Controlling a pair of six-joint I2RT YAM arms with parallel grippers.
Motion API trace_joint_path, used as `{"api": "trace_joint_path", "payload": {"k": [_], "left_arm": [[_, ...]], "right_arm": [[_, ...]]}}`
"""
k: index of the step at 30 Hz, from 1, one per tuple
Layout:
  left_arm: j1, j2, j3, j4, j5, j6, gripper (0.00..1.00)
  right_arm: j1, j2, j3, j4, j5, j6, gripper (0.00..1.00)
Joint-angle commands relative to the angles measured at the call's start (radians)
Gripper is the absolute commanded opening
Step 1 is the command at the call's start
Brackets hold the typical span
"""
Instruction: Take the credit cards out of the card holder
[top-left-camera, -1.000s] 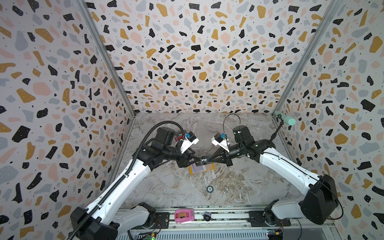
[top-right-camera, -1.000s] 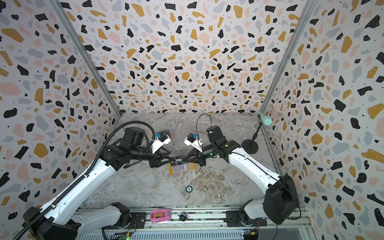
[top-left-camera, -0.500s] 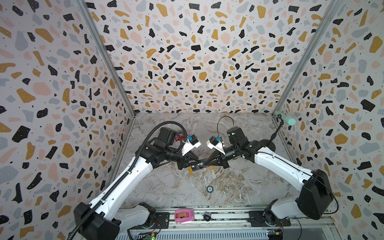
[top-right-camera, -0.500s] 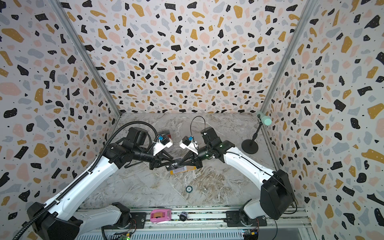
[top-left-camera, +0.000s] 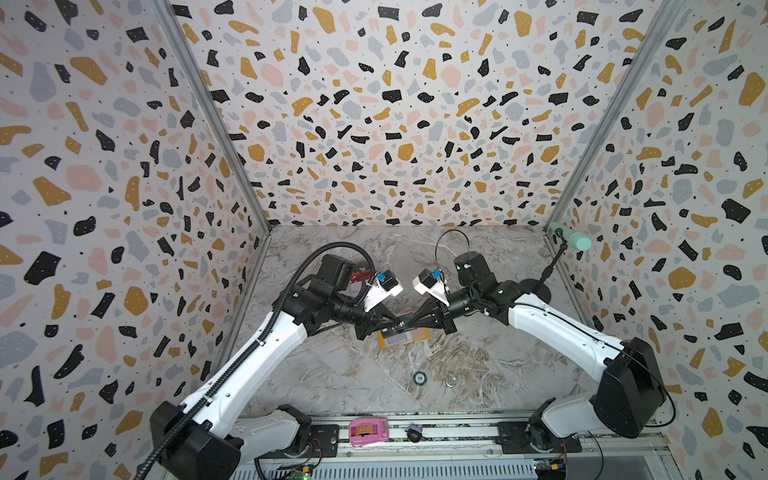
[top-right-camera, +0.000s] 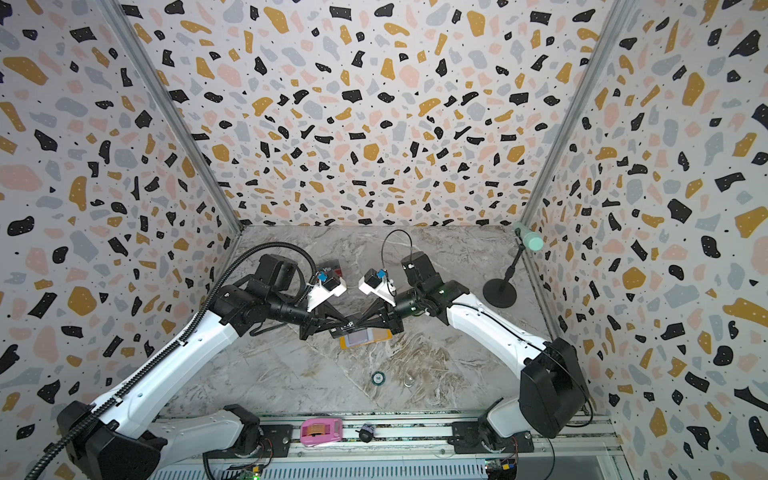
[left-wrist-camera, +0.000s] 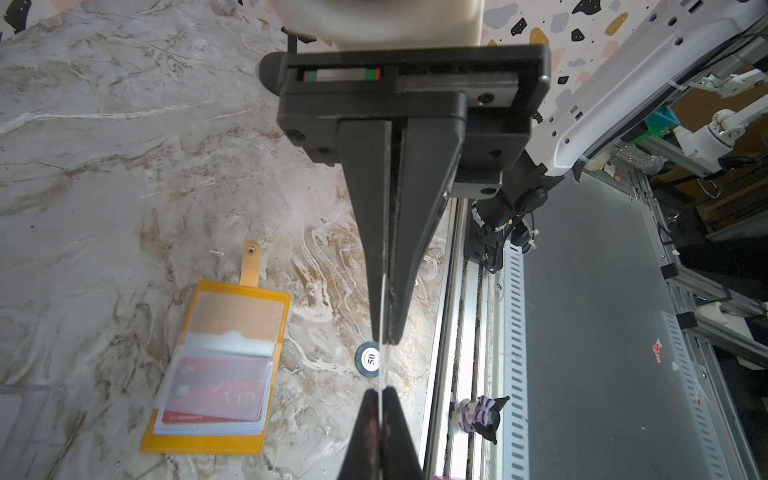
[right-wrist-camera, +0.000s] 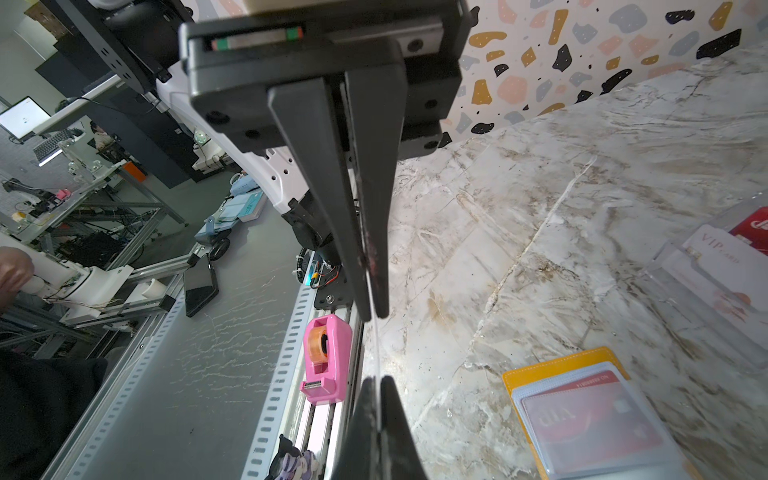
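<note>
1. Two arms, the left arm (top-left-camera: 257, 353) and the right arm (top-left-camera: 561, 332), reach in over the marble table (top-left-camera: 332, 374) and meet at the middle.
2. One clear stand (right-wrist-camera: 706, 291) sits toward the back with cards in it. Their count is unclear.
3. One card holder (top-left-camera: 405, 337) lies open and flat on the table, just below the fingertips. One red card (left-wrist-camera: 216, 390) shows in its top sleeve.
4. One pink tape dispenser (top-left-camera: 368, 432) sits on the front rail.
5. One black card (top-right-camera: 346, 326) hangs edge-up between the grippers, above the holder.
6. Two grippers: the left gripper (left-wrist-camera: 384, 336) and the right gripper (right-wrist-camera: 372, 313) each pinch an opposite end of the black card, fingers nearly together.
7. One poker chip (top-left-camera: 419, 377) lies in front of the holder.
8. A second ago the left fingers stood apart beside the card and only the right gripper held it. The grippers are now closer together.
</note>
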Motion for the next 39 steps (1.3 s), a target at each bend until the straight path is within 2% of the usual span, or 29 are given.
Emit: {"api": "trace_joint_path", "payload": {"k": [1,3,6,10,12,15,18,21,26,31,34,39], "left_arm": [[0.004,0.004,0.006,0.018,-0.026,-0.005,0.0],[0.004,0.004,-0.008,0.046,-0.065,-0.016,0.0],[0.009,0.009,-0.03,0.122,-0.156,-0.074,0.0],[0.056,0.017,-0.052,0.23,-0.231,-0.117,0.0],[0.092,0.026,-0.056,0.284,-0.27,-0.122,0.0],[0.163,0.055,-0.051,0.375,-0.309,-0.123,0.0],[0.25,0.102,-0.05,0.483,-0.222,-0.133,0.0],[0.294,0.16,-0.029,0.538,-0.165,-0.105,0.0],[0.33,0.273,0.098,0.419,-0.171,0.107,0.0],[0.386,0.369,0.205,0.313,-0.059,0.362,0.0],[0.411,0.427,0.263,0.303,-0.034,0.399,0.0],[0.44,0.564,0.406,0.172,-0.026,0.544,0.0]], "right_arm": [[-0.002,-0.016,-0.001,0.027,0.048,0.04,0.12],[-0.017,-0.028,-0.018,0.048,0.068,0.068,0.28],[-0.048,-0.064,-0.055,0.093,0.097,0.112,0.57],[-0.09,-0.135,-0.117,0.139,0.183,0.16,0.82],[-0.113,-0.171,-0.152,0.164,0.241,0.186,0.88],[-0.143,-0.212,-0.196,0.207,0.327,0.229,0.94],[-0.175,-0.236,-0.229,0.241,0.4,0.267,0.95],[-0.195,-0.245,-0.247,0.25,0.469,0.285,0.97],[-0.223,-0.253,-0.27,0.255,0.495,0.288,0.99],[-0.242,-0.276,-0.3,0.275,0.524,0.295,1.0],[-0.251,-0.279,-0.305,0.278,0.524,0.3,1.0],[-0.261,-0.282,-0.31,0.275,0.524,0.302,1.0]]}}
